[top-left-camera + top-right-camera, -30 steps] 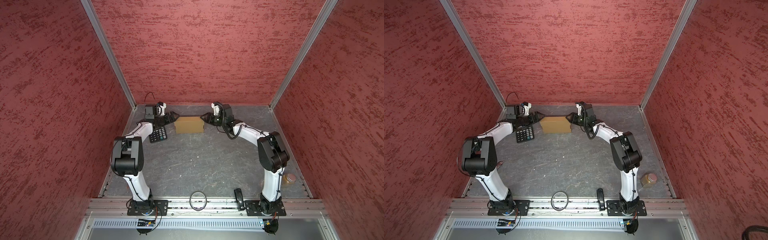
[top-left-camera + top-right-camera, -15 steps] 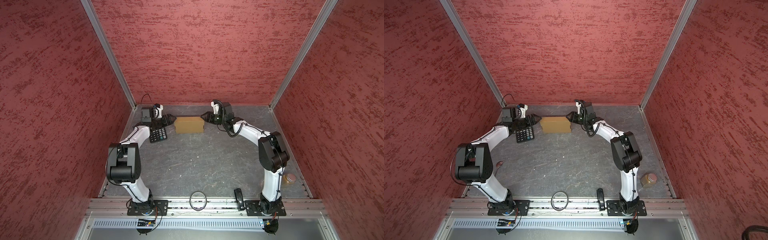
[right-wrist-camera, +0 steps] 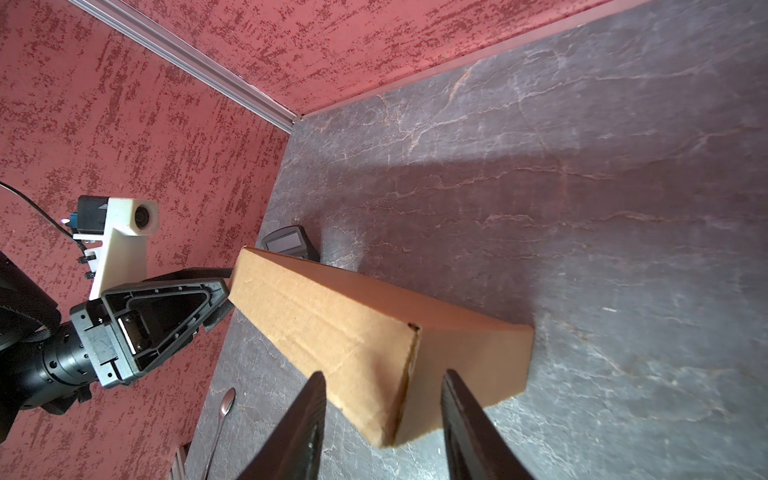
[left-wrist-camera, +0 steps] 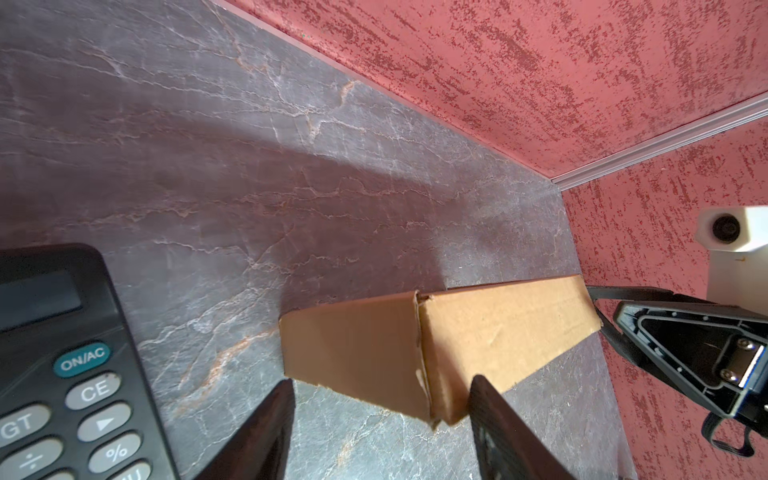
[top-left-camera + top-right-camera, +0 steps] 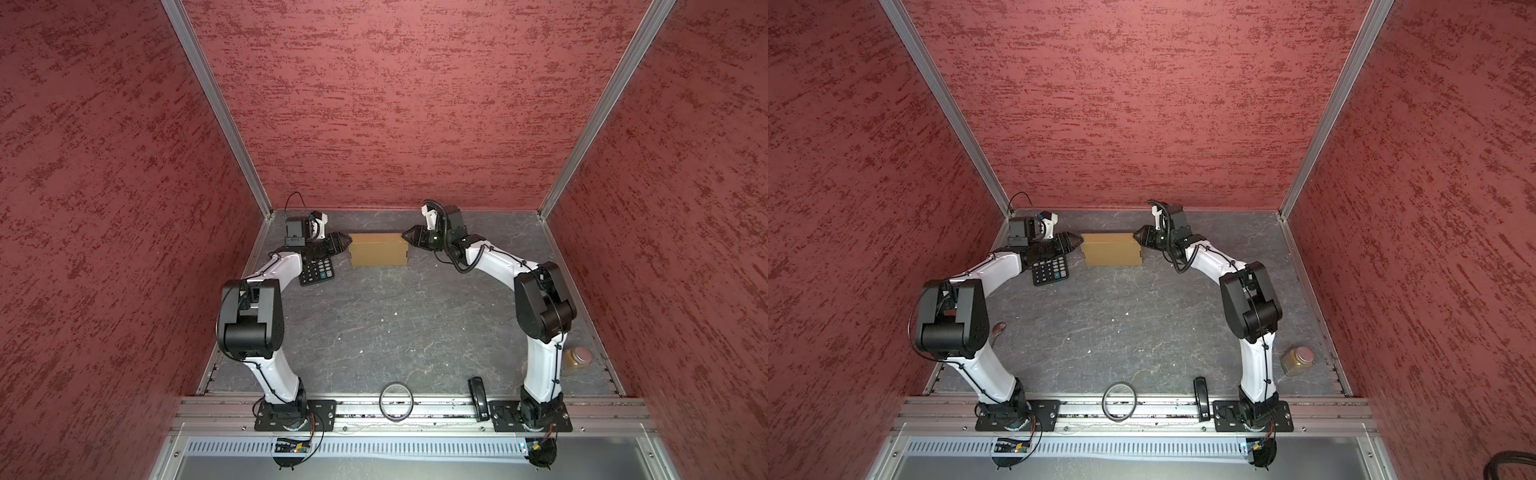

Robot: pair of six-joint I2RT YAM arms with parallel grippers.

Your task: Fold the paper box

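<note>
Seemingly the box (image 5: 378,249) is closed up, lying at the far middle of the table (image 5: 395,324), near the calculator (image 5: 318,270). The left jaws stand apart around its left end and the right jaws stand apart astride its right-end corner; neither clearly presses the cardboard. The step in hand looks like a final pinching of the ends. Next, both should close evenly so the box neither skews nor slides.

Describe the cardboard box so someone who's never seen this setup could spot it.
Look to the far end of the grey table, by the back wall. Between the left end effector and the right end effector sits the cardboard box, beside a black calculator. It is the only plain tan thing there.
</note>
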